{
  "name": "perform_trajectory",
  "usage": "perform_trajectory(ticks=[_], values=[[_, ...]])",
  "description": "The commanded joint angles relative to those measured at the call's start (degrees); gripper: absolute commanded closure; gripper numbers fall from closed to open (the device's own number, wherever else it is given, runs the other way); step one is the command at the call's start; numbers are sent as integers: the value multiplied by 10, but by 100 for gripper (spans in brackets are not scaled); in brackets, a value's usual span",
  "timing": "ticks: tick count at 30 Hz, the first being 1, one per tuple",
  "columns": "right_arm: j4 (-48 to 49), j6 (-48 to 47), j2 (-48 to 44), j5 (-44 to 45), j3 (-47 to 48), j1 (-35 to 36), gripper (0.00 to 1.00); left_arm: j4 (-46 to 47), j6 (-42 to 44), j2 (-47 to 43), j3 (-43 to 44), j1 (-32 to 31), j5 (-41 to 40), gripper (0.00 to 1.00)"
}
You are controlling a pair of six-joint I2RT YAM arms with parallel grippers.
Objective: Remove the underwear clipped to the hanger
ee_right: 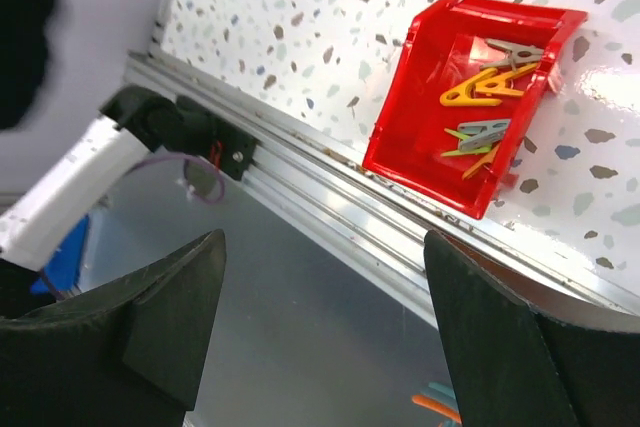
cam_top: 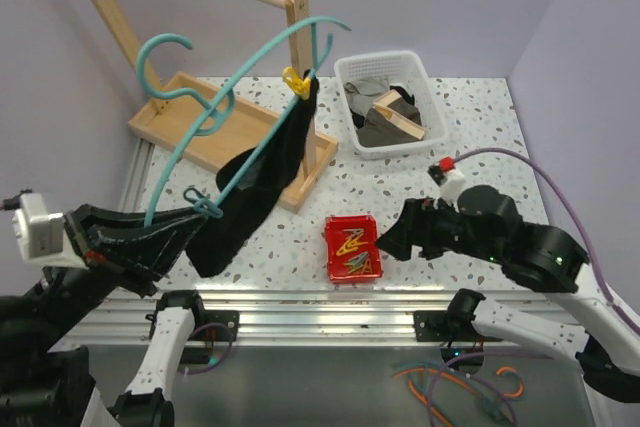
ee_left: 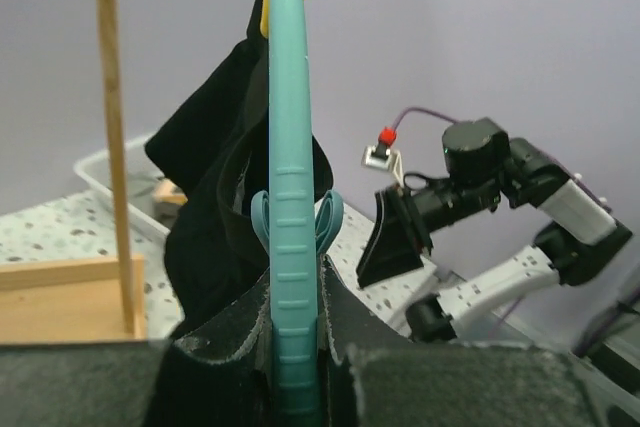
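The teal hanger (cam_top: 255,77) is tilted in the air, its hook (cam_top: 160,55) at the upper left. The black underwear (cam_top: 250,187) hangs along its bar from a yellow clip (cam_top: 296,79). A teal clip (cam_top: 200,203) sits on the bar at the fabric's lower end; I cannot tell if it grips the cloth. My left gripper (cam_top: 190,219) is shut on the hanger bar (ee_left: 290,177) just below that teal clip (ee_left: 328,225), with the underwear (ee_left: 210,207) draped behind. My right gripper (cam_top: 392,239) is open and empty, raised, right of the red tray; its fingers (ee_right: 170,317) spread wide over the table's front rail.
A red tray (cam_top: 330,237) of clothespins (ee_right: 485,87) stands at the front middle. A white basket (cam_top: 425,77) with grey and tan cloths is at the back right. The tall wooden rack (cam_top: 300,57) stands on its base behind the hanger.
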Motion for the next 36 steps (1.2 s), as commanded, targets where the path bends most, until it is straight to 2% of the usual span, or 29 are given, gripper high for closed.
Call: perform_trajectory(ticks=[1, 4, 8, 11, 17, 23, 25, 26, 29, 36], values=[[-51, 78, -70, 90, 10, -2, 16, 47, -22, 3, -60, 4, 122, 100], [-107, 123, -117, 150, 26, -2, 14, 57, -22, -16, -114, 16, 153, 100], [-137, 153, -159, 183, 31, -2, 13, 123, -69, -55, -188, 22, 165, 100], [-143, 160, -168, 182, 22, -2, 13, 124, -56, -69, -212, 23, 147, 100], [-127, 146, -160, 166, -5, -1, 12, 28, 56, -95, -258, 46, 79, 100], [-81, 127, -130, 131, -25, -2, 11, 98, 25, -130, -358, 76, 82, 100], [-69, 117, -113, 126, -18, -2, 10, 73, 47, -145, -382, 80, 41, 100], [-66, 112, -108, 122, -15, -2, 10, 36, 73, -147, -381, 80, -6, 100], [-69, 99, -85, 111, 0, -2, 9, -17, 108, -154, -370, 85, -62, 100], [-71, 98, -87, 104, -5, -2, 9, -143, 151, -158, -312, 90, -71, 100]])
